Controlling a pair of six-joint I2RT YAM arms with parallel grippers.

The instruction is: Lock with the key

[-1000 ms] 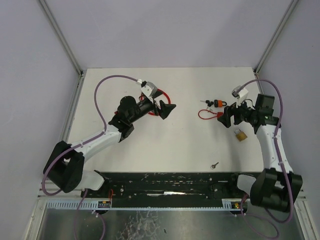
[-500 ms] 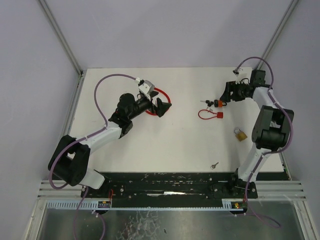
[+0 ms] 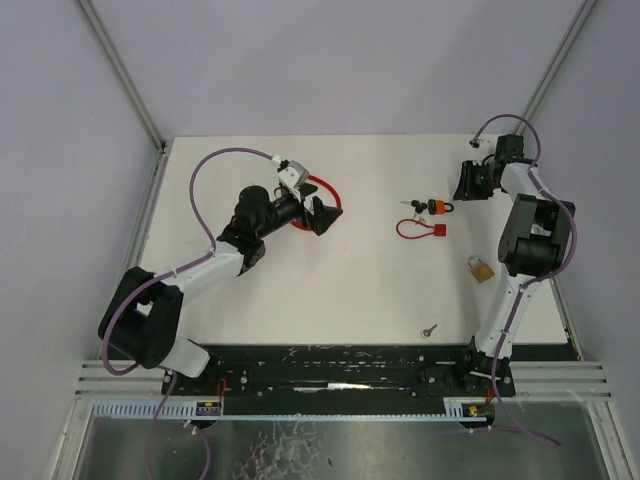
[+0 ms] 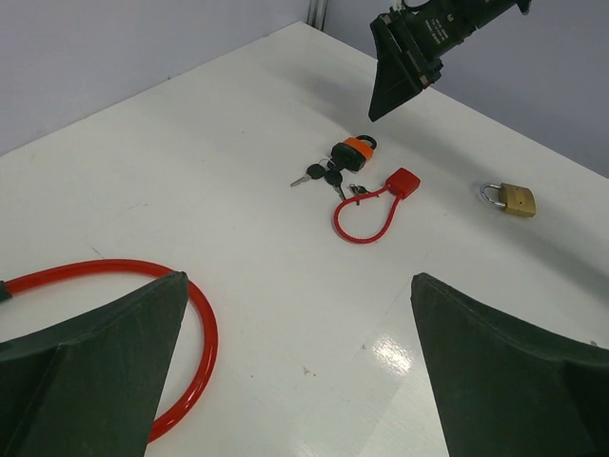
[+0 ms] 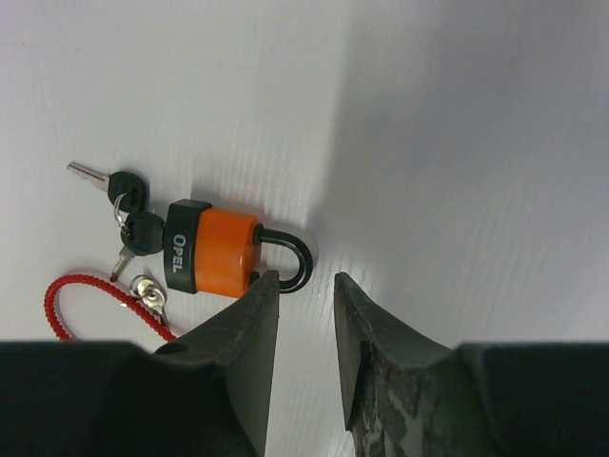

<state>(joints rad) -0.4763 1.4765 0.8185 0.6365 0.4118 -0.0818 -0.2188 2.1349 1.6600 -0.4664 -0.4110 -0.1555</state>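
Right fingers [image 5: 238, 352] nearly together, gripping nothing. Orange padlock [image 5: 214, 252] lies on the surface [image 3: 350, 280] at their 10 o'clock, keys [image 5: 128, 186] attached. I'd open wider and centre on the padlock before closing. Left fingers [image 4: 95, 352] wide apart, empty.

Left wrist: red cable loop [image 4: 86, 269] runs off frame at 9 o'clock, partly behind left tool [image 4: 297, 281]. Right wrist: red cable lock [image 5: 119, 303] vanishes under right tool [image 5: 306, 278], 7 o'clock. Overhead: loose key [image 3: 429, 329], teeth too small to read.
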